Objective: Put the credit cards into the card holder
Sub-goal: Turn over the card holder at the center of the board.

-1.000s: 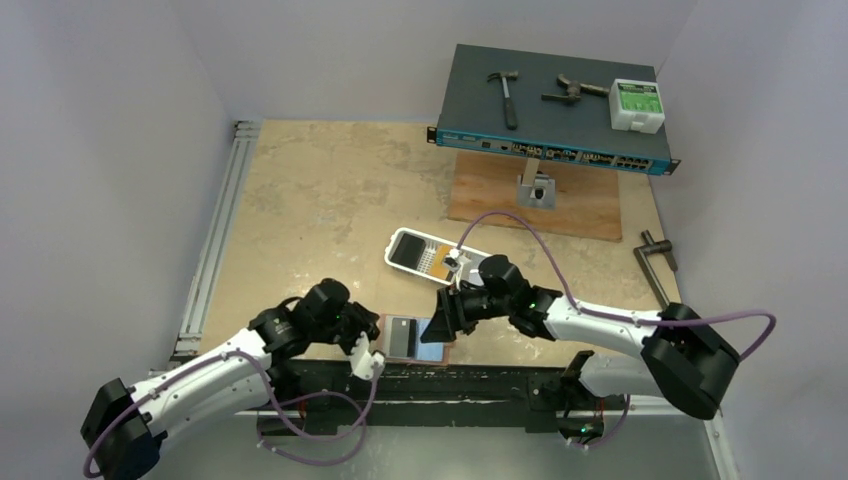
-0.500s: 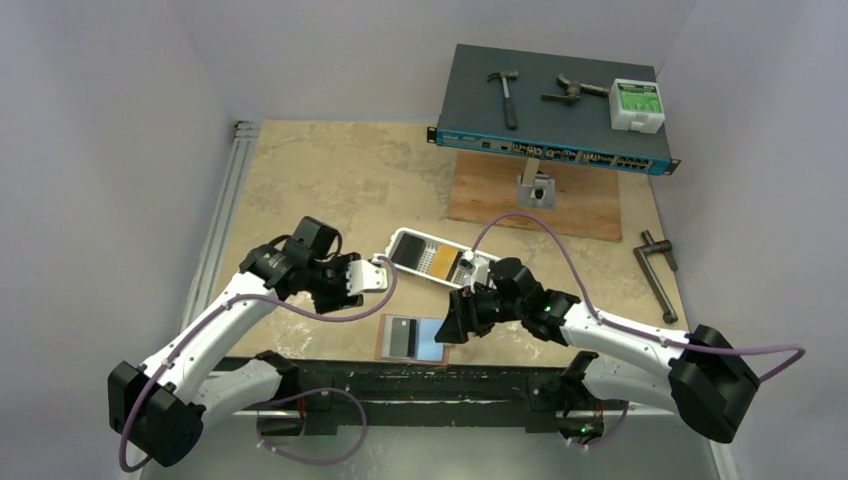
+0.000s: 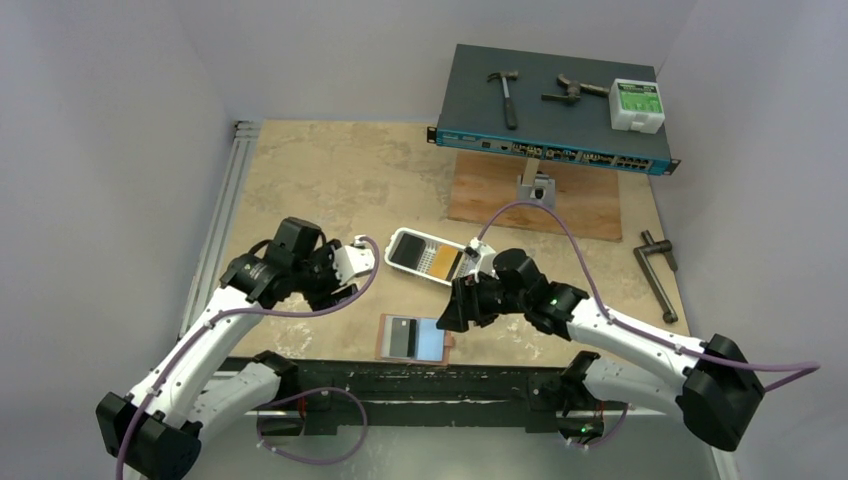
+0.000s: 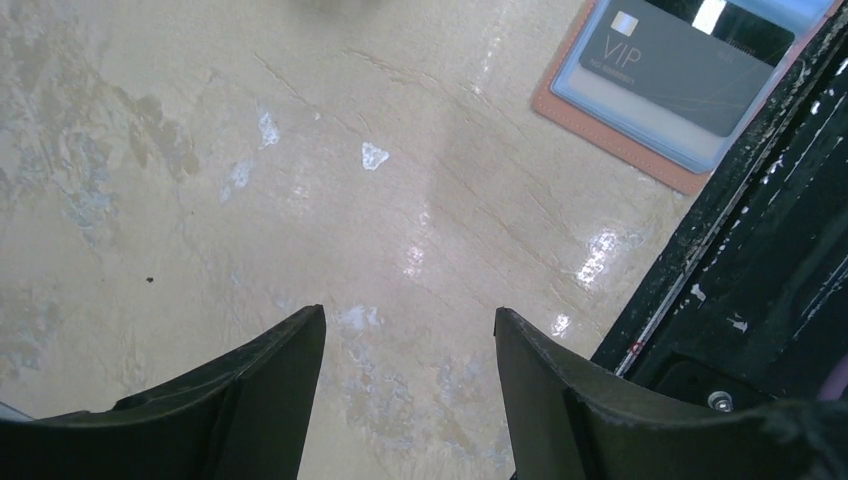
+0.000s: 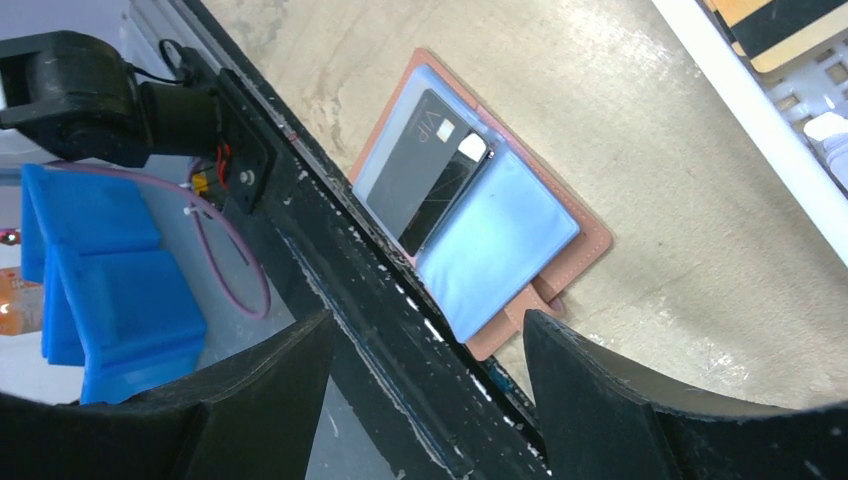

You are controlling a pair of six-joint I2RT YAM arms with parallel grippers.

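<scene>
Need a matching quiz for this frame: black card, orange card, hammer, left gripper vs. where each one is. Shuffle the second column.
Things:
1. black card
2. orange card
3. hammer
4. left gripper

Places:
A. in the white tray
B. open above the bare table
C. on the dark box at the back
D. in a clear sleeve of the open card holder

Pairs: 1-D, 2-A, 3-C, 4-B.
</scene>
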